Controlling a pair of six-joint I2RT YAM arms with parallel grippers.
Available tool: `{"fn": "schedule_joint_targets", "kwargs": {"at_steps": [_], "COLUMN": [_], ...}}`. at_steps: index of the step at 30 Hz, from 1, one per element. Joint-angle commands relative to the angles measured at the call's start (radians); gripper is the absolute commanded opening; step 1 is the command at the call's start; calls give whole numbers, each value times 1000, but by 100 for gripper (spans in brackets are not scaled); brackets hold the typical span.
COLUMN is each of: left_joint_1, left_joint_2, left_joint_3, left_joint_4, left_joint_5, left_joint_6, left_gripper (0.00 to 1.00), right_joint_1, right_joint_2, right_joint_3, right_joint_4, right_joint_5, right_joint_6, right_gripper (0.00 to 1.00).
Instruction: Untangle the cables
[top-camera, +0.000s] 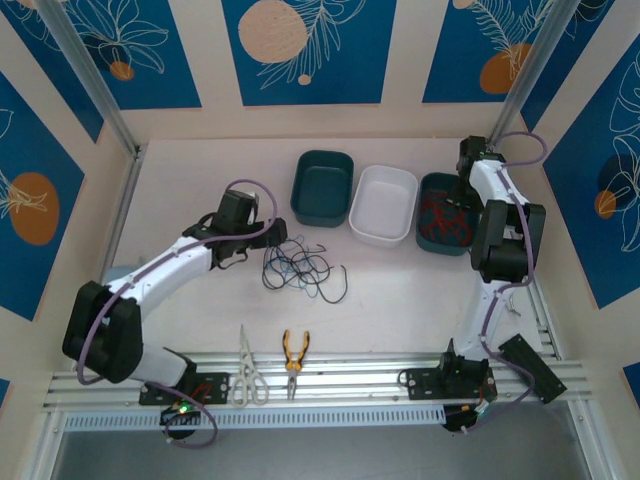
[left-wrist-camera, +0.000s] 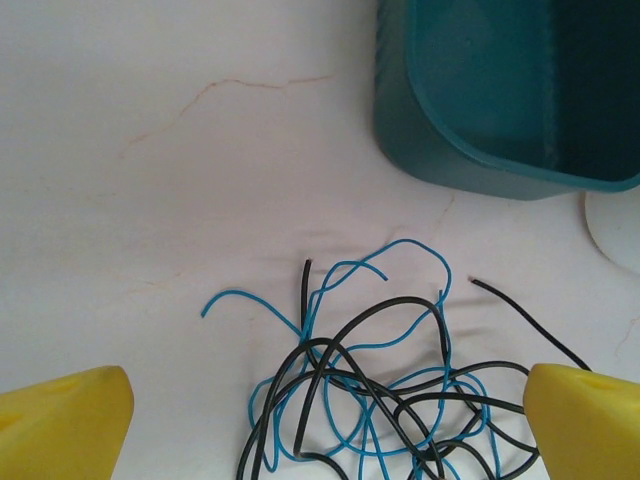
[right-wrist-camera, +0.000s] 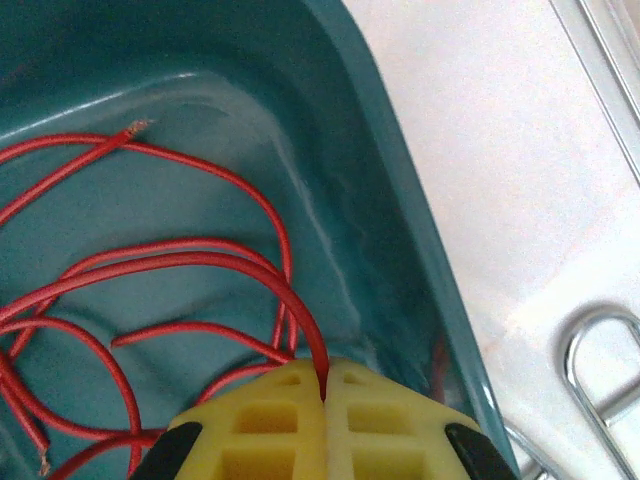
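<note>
Around the right gripper (right-wrist-camera: 325, 385), a glossy teal plastic bin (right-wrist-camera: 385, 215) — smooth red-sheathed cables (right-wrist-camera: 170, 260); ahead of the left gripper (left-wrist-camera: 325, 410), matt white surface (left-wrist-camera: 150, 200).

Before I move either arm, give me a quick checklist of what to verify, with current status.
1. Right claw shut on the red cable: ok.
2. Rest of that cable lying inside the right teal bin: ok.
3. Left claw open, over the blue and black tangle: ok.
4. Blue and black strands separated: not ok, they interweave.
5. Left teal bin free to receive a cable: ok, looks empty.
6. Red cable free of knots below the claw: cannot tell.
</note>
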Motion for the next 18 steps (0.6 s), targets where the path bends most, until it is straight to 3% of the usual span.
{"fn": "schedule_joint_targets", "kwargs": {"at_steps": [1,8,18], "left_joint_1": [15,18,17], "left_joint_2": [37,146,331], "left_joint_3": [57,149,308], "left_joint_4": [41,58,24], "left_joint_5": [61,128,129], "left_joint_6": [25,28,88], "left_gripper": [100,99,85], "right_joint_1": [-2,14,19], "right_joint_2": [39,43,-77], "right_joint_3": [63,80,76], "right_joint_4": [-26,-41,-62], "right_joint_5": [-9,-22,-43], "right_joint_6": [-27,-39,-31], "right_gripper": [9,37,46]}}
